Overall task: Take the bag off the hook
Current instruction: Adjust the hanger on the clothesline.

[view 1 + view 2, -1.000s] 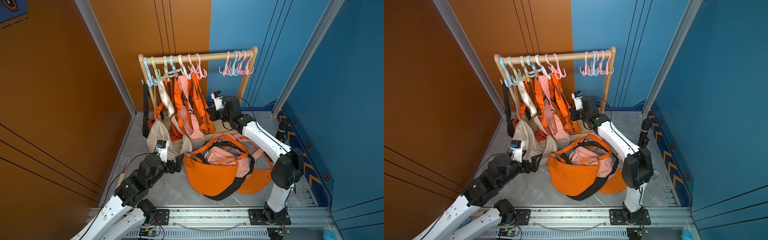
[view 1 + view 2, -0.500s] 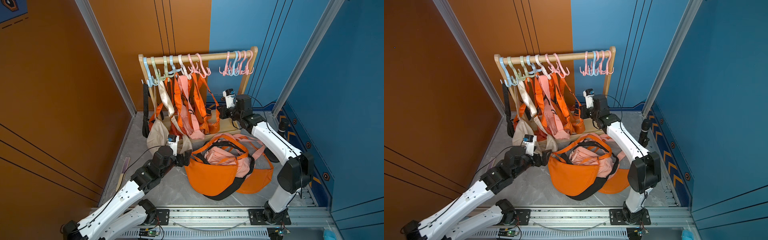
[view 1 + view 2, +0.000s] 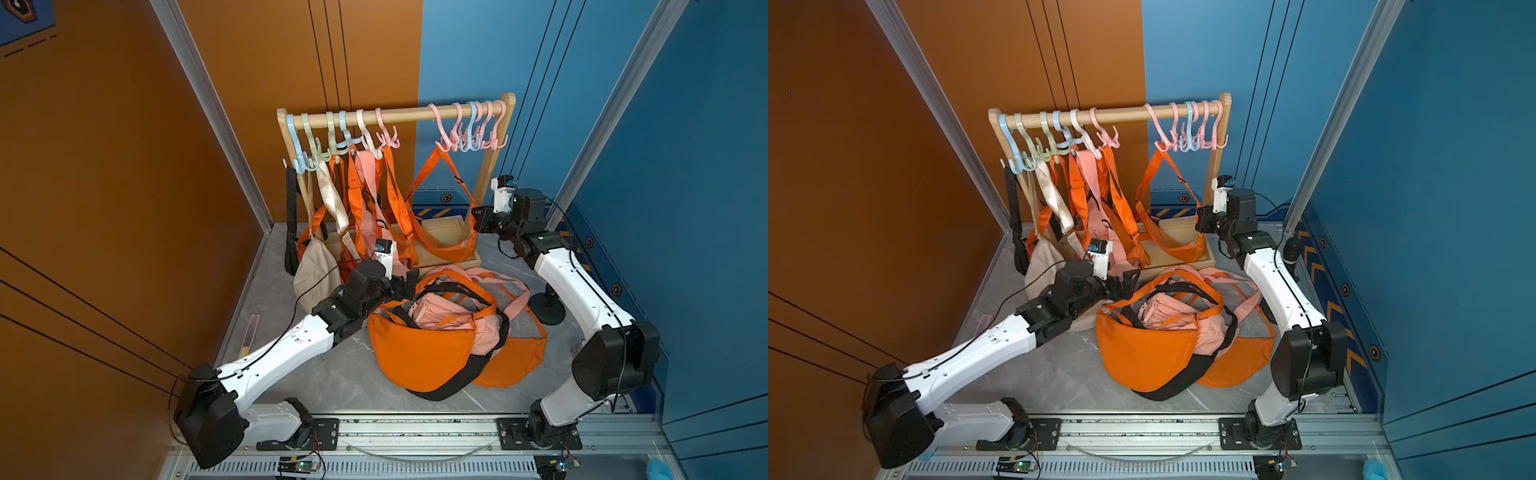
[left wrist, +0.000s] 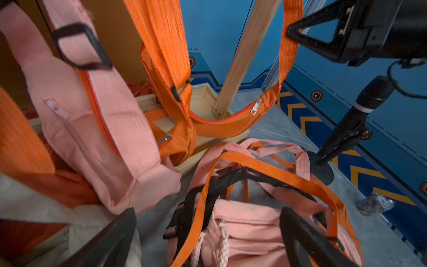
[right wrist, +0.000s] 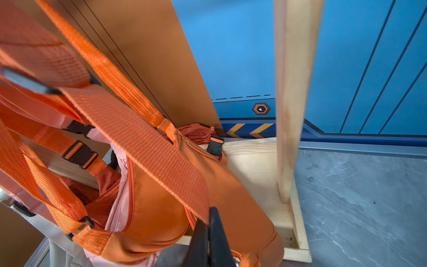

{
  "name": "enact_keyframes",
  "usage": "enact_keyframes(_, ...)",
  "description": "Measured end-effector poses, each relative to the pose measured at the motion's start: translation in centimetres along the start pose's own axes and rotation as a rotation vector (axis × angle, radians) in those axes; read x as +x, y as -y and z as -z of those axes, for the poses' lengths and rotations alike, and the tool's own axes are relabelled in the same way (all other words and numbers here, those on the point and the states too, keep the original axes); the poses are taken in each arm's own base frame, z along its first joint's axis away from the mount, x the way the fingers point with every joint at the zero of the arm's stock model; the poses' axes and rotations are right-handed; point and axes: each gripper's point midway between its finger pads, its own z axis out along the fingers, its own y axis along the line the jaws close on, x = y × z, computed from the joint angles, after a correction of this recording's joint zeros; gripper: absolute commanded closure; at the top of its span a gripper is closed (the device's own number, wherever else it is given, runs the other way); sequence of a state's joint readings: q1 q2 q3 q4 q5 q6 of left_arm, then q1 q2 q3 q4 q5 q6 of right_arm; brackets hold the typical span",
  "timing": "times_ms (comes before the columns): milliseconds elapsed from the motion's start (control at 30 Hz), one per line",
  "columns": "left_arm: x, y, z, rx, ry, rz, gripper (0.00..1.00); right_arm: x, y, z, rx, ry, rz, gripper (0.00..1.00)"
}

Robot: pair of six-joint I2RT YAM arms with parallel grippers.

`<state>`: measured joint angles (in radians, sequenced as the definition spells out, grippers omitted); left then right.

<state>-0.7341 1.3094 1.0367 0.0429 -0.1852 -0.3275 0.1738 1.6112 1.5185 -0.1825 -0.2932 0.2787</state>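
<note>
Target is the orange bag (image 3: 446,248). It is hung alone by its strap (image 3: 457,179) from the pink hook (image 3: 441,135) at the near end of the right-hand hook cluster on the rail (image 3: 399,114). The body is slung low over the wooden base (image 3: 453,227); contact with the base cannot be told.

The right gripper (image 3: 478,219) is fully closed. In the right wrist view the strap (image 5: 147,143) is seen running into the shut fingertips, so it is judged to be pinched at its lower end, where it joins the bag.

Key relation: the hook is located above the right gripper and off to its left. The held strap leg is stretched as a slanted line from the grip up to the hook, with the second leg dropping away further left. The loop is therefore judged to be hanging over the hook already. Which way the hook opens cannot be read.

The right arm is clearly the nearer one. The left gripper (image 3: 409,279) is spread wide with nothing in it and is parked low at the edge of the floor pile (image 3: 424,353), well apart from the hook.

Risk: the upright post (image 3: 492,158) is just beside the right gripper.
</note>
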Motion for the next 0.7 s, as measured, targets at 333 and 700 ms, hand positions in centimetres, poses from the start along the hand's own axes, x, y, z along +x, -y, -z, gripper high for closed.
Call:
enact_keyframes(333,-9.9,2.4,-4.6,0.007,0.182,-0.102,0.02,-2.0,2.3,2.6,0.013,0.059,-0.073,1.0)
enact_keyframes(700,-16.4,0.7,-10.5,0.038,0.279,-0.176,0.02,-2.5,3.0,3.1,-0.009,0.076,-0.124,1.0)
